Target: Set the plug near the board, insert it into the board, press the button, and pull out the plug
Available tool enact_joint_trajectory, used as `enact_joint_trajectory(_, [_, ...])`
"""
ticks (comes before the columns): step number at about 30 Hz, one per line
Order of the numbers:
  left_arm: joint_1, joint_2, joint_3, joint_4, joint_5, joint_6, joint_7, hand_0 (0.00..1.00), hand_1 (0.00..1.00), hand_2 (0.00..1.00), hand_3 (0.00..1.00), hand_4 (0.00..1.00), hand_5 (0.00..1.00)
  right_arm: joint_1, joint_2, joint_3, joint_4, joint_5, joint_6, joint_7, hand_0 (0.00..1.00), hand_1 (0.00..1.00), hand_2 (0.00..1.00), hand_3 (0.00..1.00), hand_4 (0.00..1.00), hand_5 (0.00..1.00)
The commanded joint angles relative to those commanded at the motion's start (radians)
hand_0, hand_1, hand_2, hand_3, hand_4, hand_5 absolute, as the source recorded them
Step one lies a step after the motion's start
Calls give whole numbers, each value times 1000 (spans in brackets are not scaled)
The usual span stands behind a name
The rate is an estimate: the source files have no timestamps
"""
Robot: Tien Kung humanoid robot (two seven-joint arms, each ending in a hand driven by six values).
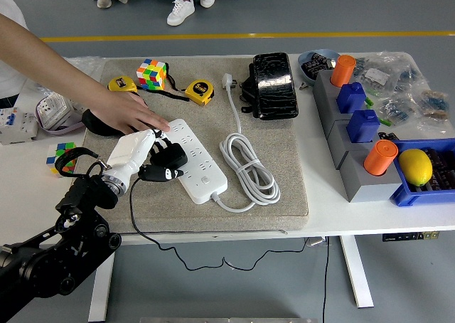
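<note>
The left hand (146,149) seemingly pinches the black plug (165,163) against the power strip (199,168), which a person's hand (128,113) pins for insertion.

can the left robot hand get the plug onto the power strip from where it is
Probably yes: the left robot hand holds the black plug right at the white power strip; the person's hand only steadies the far end.

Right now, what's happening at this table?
The left robot hand grips a black plug adapter with a trailing black cable, holding it against the left side of the long white power strip on the grey felt mat. Whether the plug is seated is unclear. A person's hand reaches in from the left and rests at the strip's far end, apparently steadying it. The right robot hand is out of view.
</note>
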Motion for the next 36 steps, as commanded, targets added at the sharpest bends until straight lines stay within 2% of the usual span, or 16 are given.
enact_joint_trajectory(1, [-1, 0, 1, 1, -3, 3, -2, 341, 369, 459, 527, 913, 160, 0, 0, 1, 0, 0, 0, 0, 549, 594, 537, 508, 837, 363])
enact_joint_trajectory(2, [-2, -1, 1, 1, -3, 5, -3, 307, 338, 418, 518, 859, 131, 1, 0, 1, 0, 0, 0, 0, 549, 594, 537, 508, 836, 363])
enact_joint_trajectory(13, [-5, -5, 6, 11, -23, 29, -13, 286, 313, 389, 516, 831, 105, 2, 2, 2, 0, -1, 0, 1, 549, 593, 537, 508, 836, 363])
enact_joint_trajectory(14, [-5, -5, 6, 12, -33, 35, -19, 275, 305, 363, 506, 778, 65, 1, 2, 2, 0, -1, 0, 1, 549, 593, 536, 507, 834, 355])
enact_joint_trajectory(24, [2, -3, -12, 0, -66, 70, -79, 271, 299, 351, 504, 770, 59, 3, 4, 6, 1, -2, -1, 1, 549, 592, 536, 508, 834, 354])
enact_joint_trajectory(27, [17, 2, -34, -29, -58, 78, -97, 272, 301, 350, 505, 784, 63, 3, 4, 6, 0, -1, 0, 1, 549, 590, 536, 508, 833, 352])
enact_joint_trajectory(31, [32, 15, -68, -58, -38, 76, -93, 272, 301, 350, 505, 784, 63, 1, 6, 6, 0, -1, 0, 1, 549, 590, 536, 508, 833, 352])
enact_joint_trajectory(36, [48, 37, -101, -36, -15, 84, -104, 271, 300, 348, 503, 779, 66, 2, 5, 8, 0, -2, 0, 1, 549, 592, 535, 508, 832, 350])
